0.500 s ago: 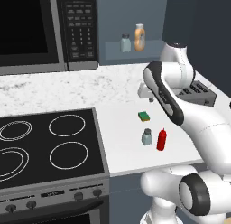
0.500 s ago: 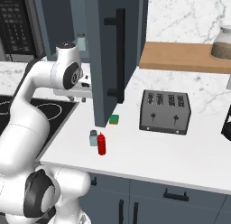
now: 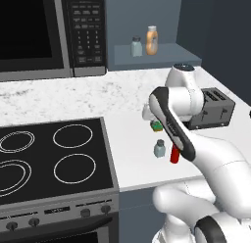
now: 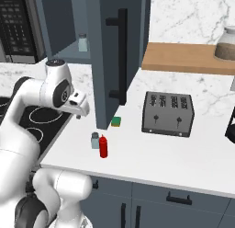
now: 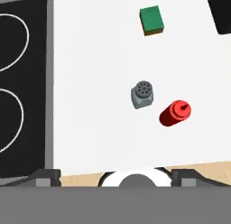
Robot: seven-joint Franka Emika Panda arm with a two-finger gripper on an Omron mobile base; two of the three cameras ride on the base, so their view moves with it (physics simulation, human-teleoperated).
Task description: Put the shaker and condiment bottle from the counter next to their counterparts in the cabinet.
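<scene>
The grey-blue shaker (image 5: 143, 94) and the red condiment bottle (image 5: 175, 113) stand side by side on the white counter (image 5: 90, 60), nearly touching. The base views show them near the counter's front edge, shaker (image 4: 95, 140) left of bottle (image 4: 103, 146). My gripper (image 4: 79, 112) hangs open above the counter, high over both and holding nothing; its fingertips (image 5: 45, 176) sit wide apart. In the cabinet niche (image 3: 162, 53) stand the pale shaker (image 3: 137, 46) and the orange-tan bottle (image 3: 152, 40). My forearm partly covers the red bottle (image 3: 174, 155) in the left base view.
A green sponge (image 4: 116, 122) lies behind the pair. A toaster (image 4: 167, 113) stands to the right. The cabinet's open door (image 4: 117, 52) juts out over the counter. The stove (image 3: 59, 158) and the microwave (image 3: 44, 31) are to the left. A jar (image 4: 228, 42) sits on a wooden shelf.
The arm has shifted a little and the hand has come lower over the counter. The shaker and the bottle have not moved.
</scene>
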